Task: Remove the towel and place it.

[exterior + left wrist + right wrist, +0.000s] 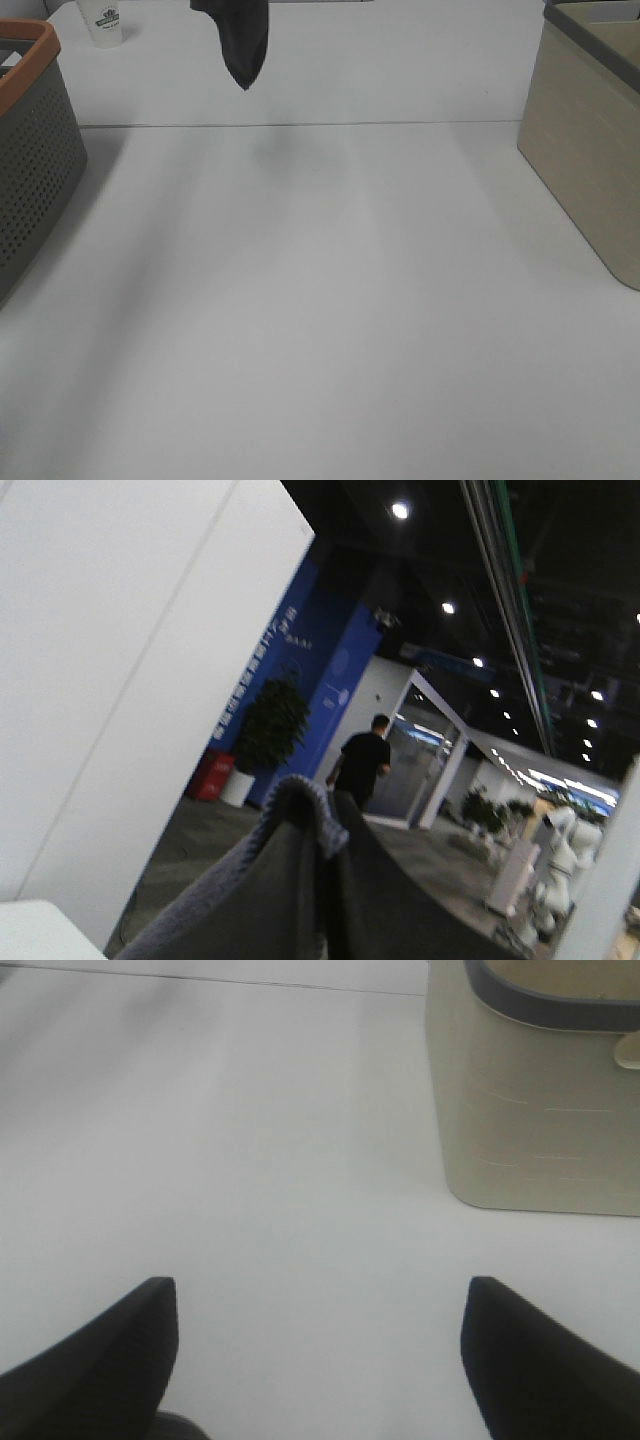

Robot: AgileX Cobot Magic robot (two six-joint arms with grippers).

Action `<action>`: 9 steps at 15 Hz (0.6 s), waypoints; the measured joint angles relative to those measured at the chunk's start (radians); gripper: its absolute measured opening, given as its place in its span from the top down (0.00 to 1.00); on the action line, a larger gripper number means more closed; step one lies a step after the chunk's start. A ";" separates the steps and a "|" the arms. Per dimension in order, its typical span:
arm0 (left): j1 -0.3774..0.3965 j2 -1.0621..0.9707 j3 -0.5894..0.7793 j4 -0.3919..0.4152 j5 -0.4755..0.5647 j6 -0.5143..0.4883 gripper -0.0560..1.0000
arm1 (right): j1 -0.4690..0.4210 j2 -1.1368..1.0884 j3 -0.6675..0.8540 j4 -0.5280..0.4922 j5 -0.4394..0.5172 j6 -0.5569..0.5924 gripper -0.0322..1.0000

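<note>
The dark charcoal-grey towel [241,40] hangs in the air at the top of the exterior high view, its pointed end dangling above the back of the white table [320,300]. The left gripper is above the frame there. In the left wrist view the towel [300,890] is bunched up over the gripper and hides its fingers; the camera looks out into the room. My right gripper [320,1360] is open and empty, well above the bare table, with the beige bin [530,1090] ahead of it. It does not show in the exterior high view.
A grey perforated basket with an orange rim [30,150] stands at the left edge. A beige bin with a grey rim [590,150] stands at the right. A white cup [105,22] stands at the back left. A seam [300,125] crosses the table at the back.
</note>
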 joint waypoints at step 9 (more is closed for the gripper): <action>0.000 0.033 0.023 0.612 -0.263 -0.180 0.95 | 0.000 0.424 -0.005 0.300 -0.454 -0.247 0.23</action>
